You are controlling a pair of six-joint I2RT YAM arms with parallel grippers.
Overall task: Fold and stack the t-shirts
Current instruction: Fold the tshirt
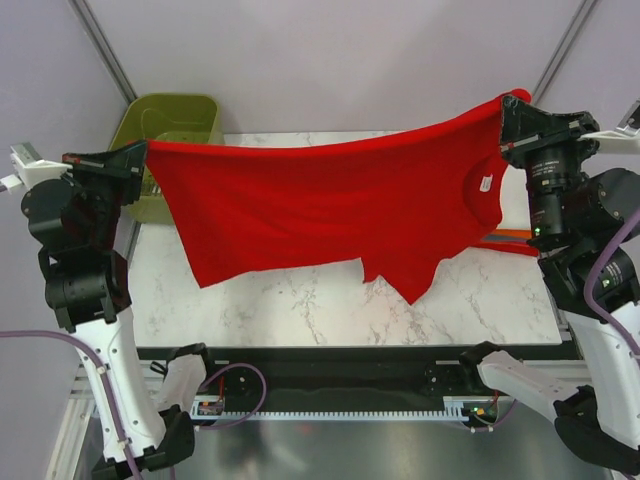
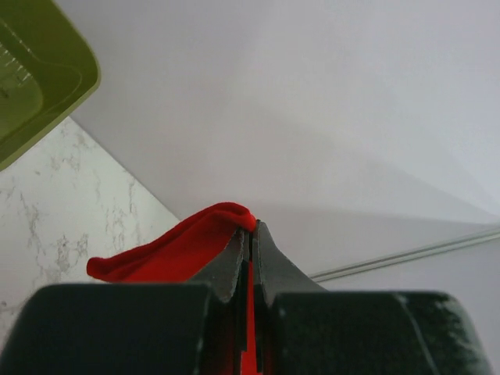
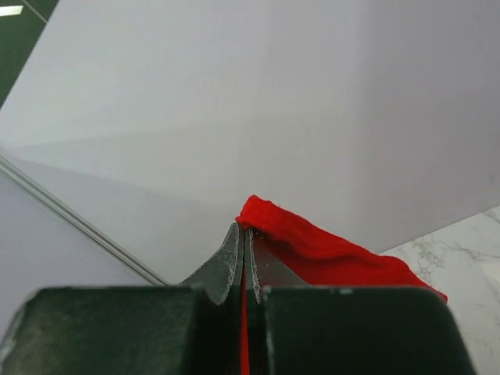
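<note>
A bright red t-shirt point(image 1: 330, 205) hangs stretched in the air above the marble table point(image 1: 300, 310), its collar and white label to the right. My left gripper point(image 1: 140, 158) is shut on its left end, and red cloth sticks out past the tips in the left wrist view point(image 2: 187, 242). My right gripper point(image 1: 512, 108) is shut on its right end, held higher, with red cloth bunched over the tips in the right wrist view point(image 3: 312, 246). A sliver of orange and grey cloth point(image 1: 512, 234) shows under the shirt at the right; the folded shirts are mostly hidden.
An olive-green plastic basket point(image 1: 170, 125) stands at the table's back left, behind my left gripper; its corner shows in the left wrist view point(image 2: 35, 74). Grey walls close in behind and on both sides.
</note>
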